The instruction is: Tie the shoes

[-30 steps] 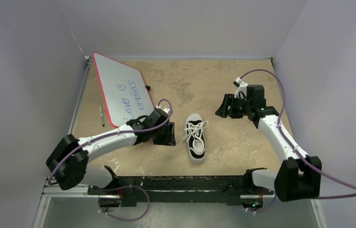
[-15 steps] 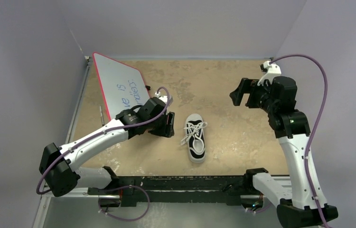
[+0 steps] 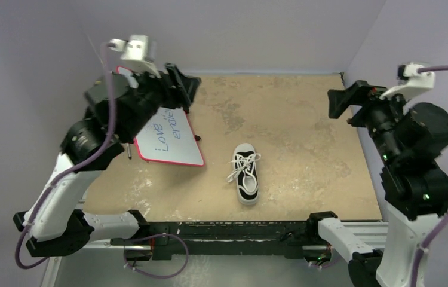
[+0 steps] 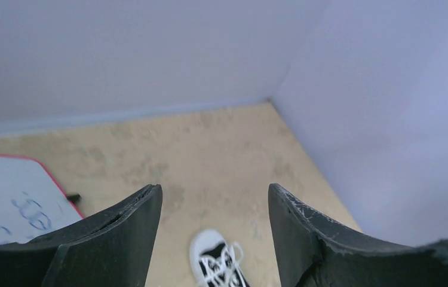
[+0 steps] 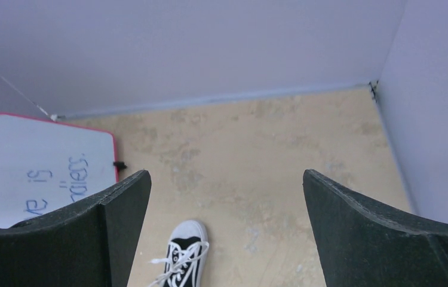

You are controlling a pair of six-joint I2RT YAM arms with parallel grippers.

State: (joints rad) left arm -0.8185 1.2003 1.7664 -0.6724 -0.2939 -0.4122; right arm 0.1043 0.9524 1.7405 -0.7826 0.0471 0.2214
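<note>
Subject of inspection: one sneaker (image 3: 246, 174), black with white sole, lying flat near the middle of the table (image 3: 305, 137), toe cap pointing to the far wall; position confirmed in both wrist views, where it showed low in the frame between the fingers.

Laces (image 3: 239, 170): white, threaded through the eyelets, with the loose lengths spilling across the upper and off toward the left arm's side; no tidy bow could be made out, though the detail was too small to be certain; judged that the tying was at a late stage or done, and that little or no crossing, knotting and looping lay ahead.

Left tool (image 3: 186, 88): high above the far left of the table, over a whiteboard (image 3: 171, 143) with red edging, well apart from the sneaker; jaws parted wide with nothing between them and nothing touched.

Right tool (image 3: 342, 100): high at the far right, likewise well apart from the sneaker; jaws spread wide, bare of any load, in contact with nothing.

Finding: neither arm had a lace in hand; progress assessed as late or complete.
</note>
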